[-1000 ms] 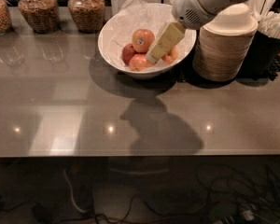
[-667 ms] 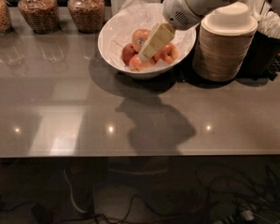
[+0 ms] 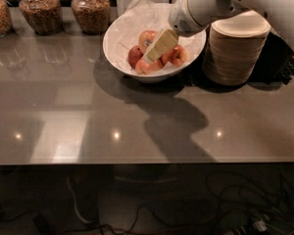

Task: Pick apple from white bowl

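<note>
The white bowl (image 3: 118, 47) stands at the back of the grey counter, lined with crumpled white paper. Several red-yellow apples (image 3: 135, 55) lie in its middle. My gripper (image 3: 152, 56) reaches down into the bowl from the upper right, its cream-coloured fingers (image 3: 160, 44) lying over the apples. The white arm covers the bowl's right rim and hides part of the fruit.
A tall stack of cream disposable bowls (image 3: 237, 48) stands just right of the white bowl. Three glass jars of grain (image 3: 90, 10) line the back left. The grey counter (image 3: 88, 116) stretches toward the front edge, with cables on the floor below.
The arm has swung left and lower, bringing the gripper from the bowl's right side to over the apples in the middle.
</note>
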